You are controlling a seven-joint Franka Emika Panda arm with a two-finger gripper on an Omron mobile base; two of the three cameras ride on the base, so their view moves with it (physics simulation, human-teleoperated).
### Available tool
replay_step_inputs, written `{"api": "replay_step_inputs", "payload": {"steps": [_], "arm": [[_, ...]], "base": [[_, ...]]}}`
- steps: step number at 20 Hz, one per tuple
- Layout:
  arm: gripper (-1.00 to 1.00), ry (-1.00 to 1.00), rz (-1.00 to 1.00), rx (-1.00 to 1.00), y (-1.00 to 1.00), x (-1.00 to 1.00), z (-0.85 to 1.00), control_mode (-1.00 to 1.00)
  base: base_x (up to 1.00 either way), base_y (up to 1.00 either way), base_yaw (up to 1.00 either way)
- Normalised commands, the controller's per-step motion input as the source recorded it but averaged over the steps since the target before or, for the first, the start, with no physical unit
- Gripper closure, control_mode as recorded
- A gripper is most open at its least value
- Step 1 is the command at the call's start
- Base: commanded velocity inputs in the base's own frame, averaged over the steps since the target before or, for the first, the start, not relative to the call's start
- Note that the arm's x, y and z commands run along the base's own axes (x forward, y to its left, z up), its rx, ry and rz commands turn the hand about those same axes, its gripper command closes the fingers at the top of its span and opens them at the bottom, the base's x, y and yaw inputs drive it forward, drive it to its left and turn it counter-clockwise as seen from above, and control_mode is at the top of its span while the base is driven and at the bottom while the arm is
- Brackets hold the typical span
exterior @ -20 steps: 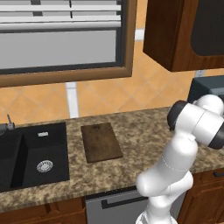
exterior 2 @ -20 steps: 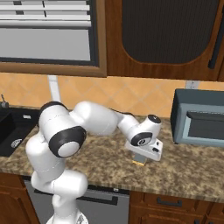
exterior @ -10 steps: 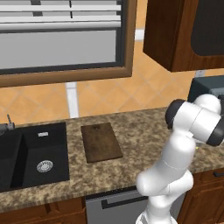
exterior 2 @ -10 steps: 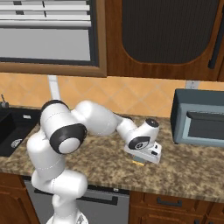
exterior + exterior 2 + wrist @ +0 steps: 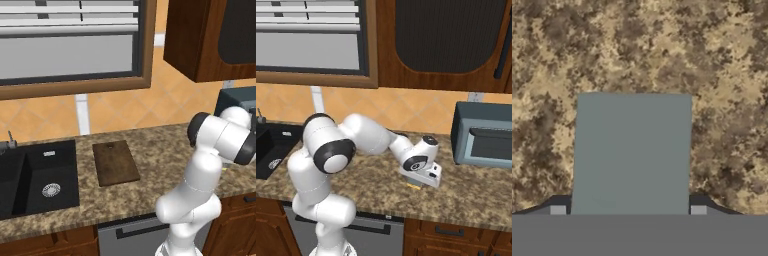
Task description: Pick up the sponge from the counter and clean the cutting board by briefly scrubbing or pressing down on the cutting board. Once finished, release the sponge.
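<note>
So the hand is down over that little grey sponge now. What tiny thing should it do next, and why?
Probably close the fingers until they pinch the sponge. In the hand view the sponge lies flat on the counter, and one dark fingertip stands at each of its long sides, so it is already lined up. It has not been lifted, and the cutting board lies well off to the side.
</note>
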Motion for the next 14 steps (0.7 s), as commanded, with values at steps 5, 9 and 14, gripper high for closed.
{"api": "replay_step_inputs", "payload": {"steps": [5, 9, 14], "arm": [[1.0, -0.01, 0.06, 0.0, 0.33, -0.16, 0.34, -1.0], [1.0, 0.0, 0.27, -0.02, 0.86, -0.19, 0.39, -1.0], [1.0, 0.0, 0.41, -0.01, 1.0, -0.1, 0.06, -1.0]], "base": [[0.0, 0.0, 0.0], [0.0, 0.0, 0.0], [0.0, 0.0, 0.0]]}}
